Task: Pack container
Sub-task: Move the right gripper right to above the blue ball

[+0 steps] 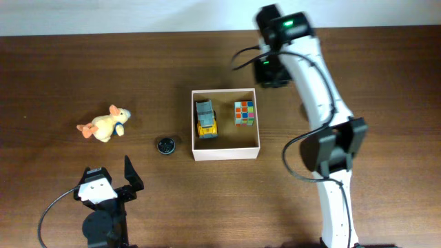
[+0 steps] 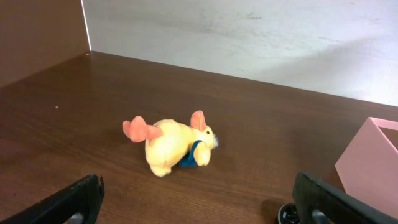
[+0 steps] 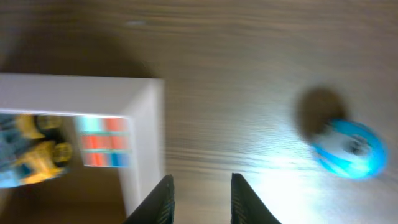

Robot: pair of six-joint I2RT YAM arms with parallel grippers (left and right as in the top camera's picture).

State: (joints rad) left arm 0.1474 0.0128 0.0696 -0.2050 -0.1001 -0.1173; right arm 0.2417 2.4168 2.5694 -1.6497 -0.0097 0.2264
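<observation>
The container (image 1: 227,152) is a square white-walled box with a tan inside, at the table's middle. It holds a yellow toy truck (image 1: 205,118) and a colour cube (image 1: 244,113). A yellow plush animal (image 1: 105,125) lies to its left, and a small black round piece (image 1: 165,145) sits near its front left corner. My left gripper (image 1: 110,180) is wide open and empty; the plush animal lies ahead of it. My right gripper (image 1: 270,69) is open and empty just beyond the container's far right corner (image 3: 146,106). A blue round toy (image 3: 348,148) lies beside it.
In the left wrist view the container's wall (image 2: 370,168) is at the right edge and the black piece (image 2: 287,213) is by my right finger. A pale wall runs along the table's far edge (image 1: 138,31). The right arm stretches over the table's right side.
</observation>
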